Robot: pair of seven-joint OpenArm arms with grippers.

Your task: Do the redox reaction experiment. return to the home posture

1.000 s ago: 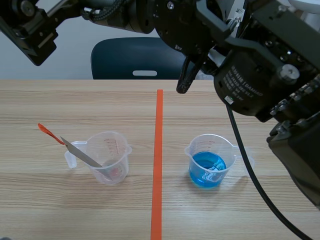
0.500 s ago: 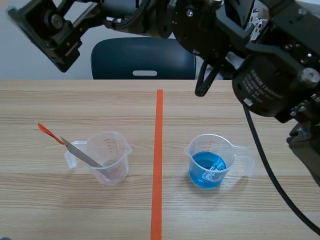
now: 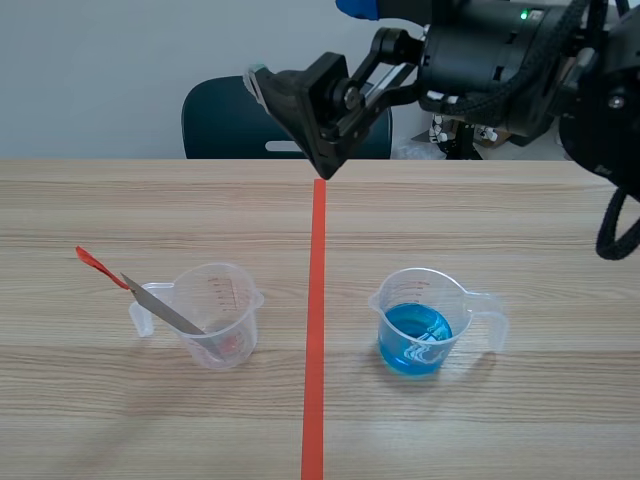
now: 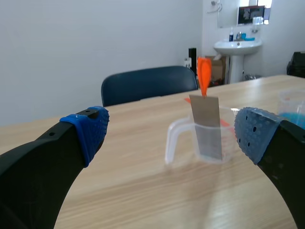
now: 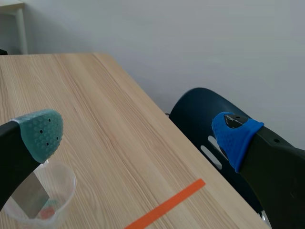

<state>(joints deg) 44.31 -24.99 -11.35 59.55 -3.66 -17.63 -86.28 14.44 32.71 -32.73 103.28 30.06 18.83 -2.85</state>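
On the table's left half, seen from the scene camera, stands a clear plastic measuring beaker with a side handle [image 3: 238, 300]. A flat grey metal strip [image 3: 160, 308] leans inside it, and its orange-red plastic grip [image 3: 98, 265] sticks out past the rim. Across the orange tape line [image 3: 316, 330] stands a second clear plastic beaker [image 3: 400, 290], holding bright blue liquid [image 3: 415, 340] in its lower part. Both beakers are upright and well apart.

My left claw [image 4: 172, 132] is spread wide, with nothing between its blue dotted pads. The strip beaker stands ahead of it on the wood. My right claw [image 5: 138, 136] gapes too, one pad grey-green and one blue, and grips nothing.

Only my left wrist view shows a white washbasin [image 4: 237, 47] against the far wall, and it catches just a sliver of the blue beaker beside my finger. My right wrist view looks down into the strip beaker, just beside the grey-green pad, and does not show the blue liquid. A dark blue chair [image 5: 209, 124] stands past the table edge. The scene view shows my right arm [image 3: 320, 110] raised over the tape's far end.
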